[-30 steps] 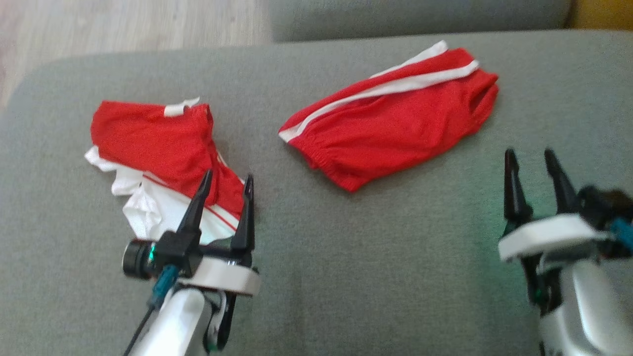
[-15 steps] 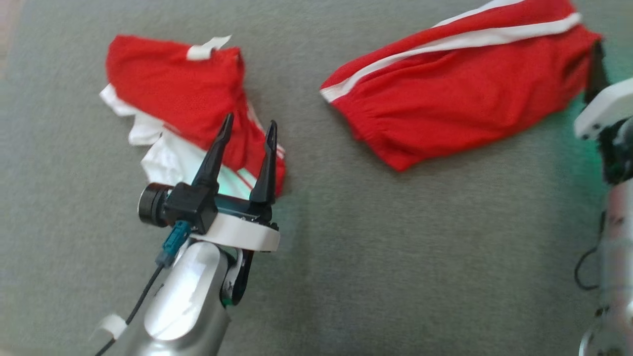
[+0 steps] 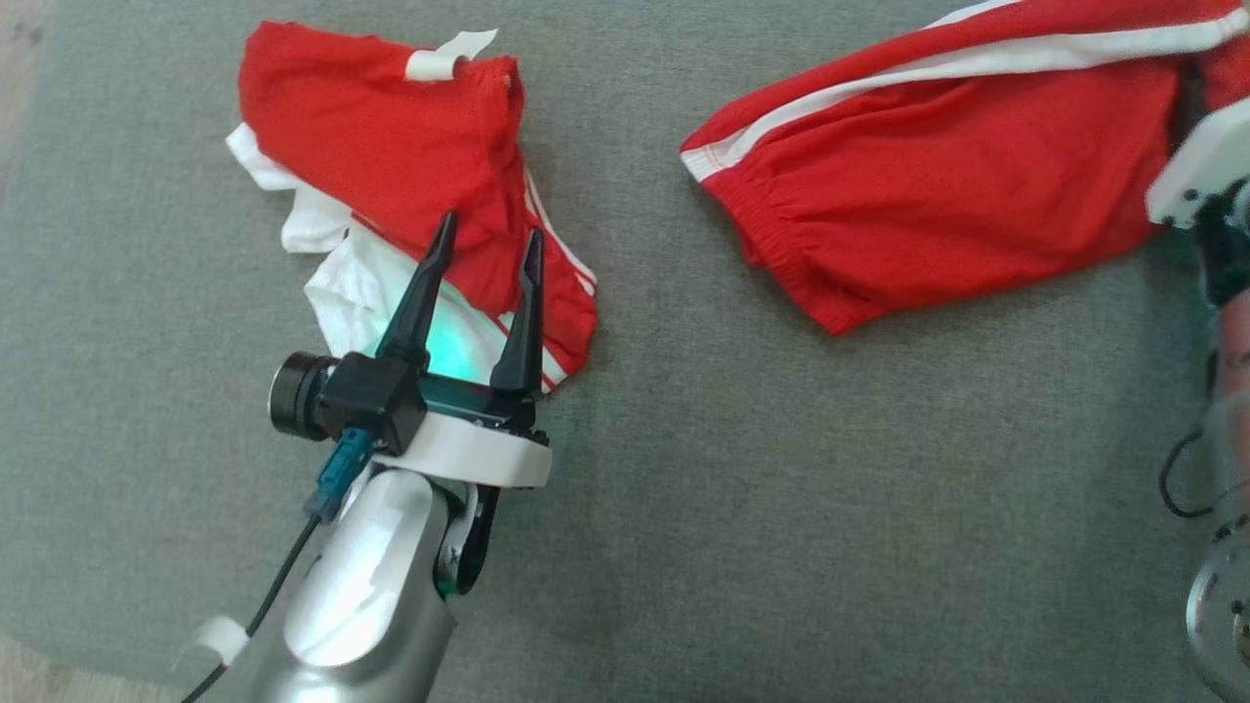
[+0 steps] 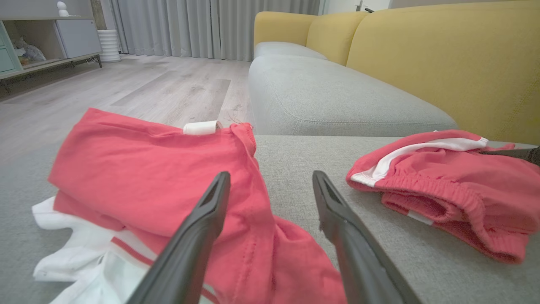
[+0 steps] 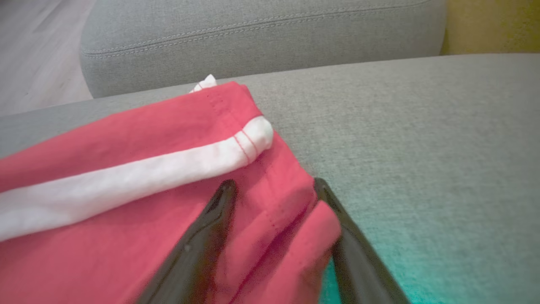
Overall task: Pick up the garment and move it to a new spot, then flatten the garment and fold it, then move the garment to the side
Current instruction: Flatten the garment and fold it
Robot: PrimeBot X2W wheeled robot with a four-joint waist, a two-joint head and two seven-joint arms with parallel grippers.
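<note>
Two garments lie on the grey cushion [image 3: 781, 488]. Red shorts with white side stripes [image 3: 937, 186] lie at the right, also seen in the left wrist view [image 4: 443, 181]. My right gripper [image 5: 274, 182] is open, its two fingers straddling the shorts' hemmed corner [image 5: 270, 198], fabric bunched between them. In the head view its pale wrist [image 3: 1196, 171] sits at the shorts' right end. A crumpled red and white garment [image 3: 391, 146] lies at the left. My left gripper [image 3: 491, 227] is open just above its near edge [image 4: 261, 236], holding nothing.
A second grey seat [image 4: 329, 93] and yellow sofa backs [image 4: 443, 55] stand beyond the cushion. Wooden floor [image 4: 126, 84], a cabinet [image 4: 42, 38] and curtains lie further off. Bare cushion stretches between and in front of the two garments.
The head camera has tipped down and closer. My right arm has reached forward to the shorts' right corner. The left gripper has edged forward over the red and white garment.
</note>
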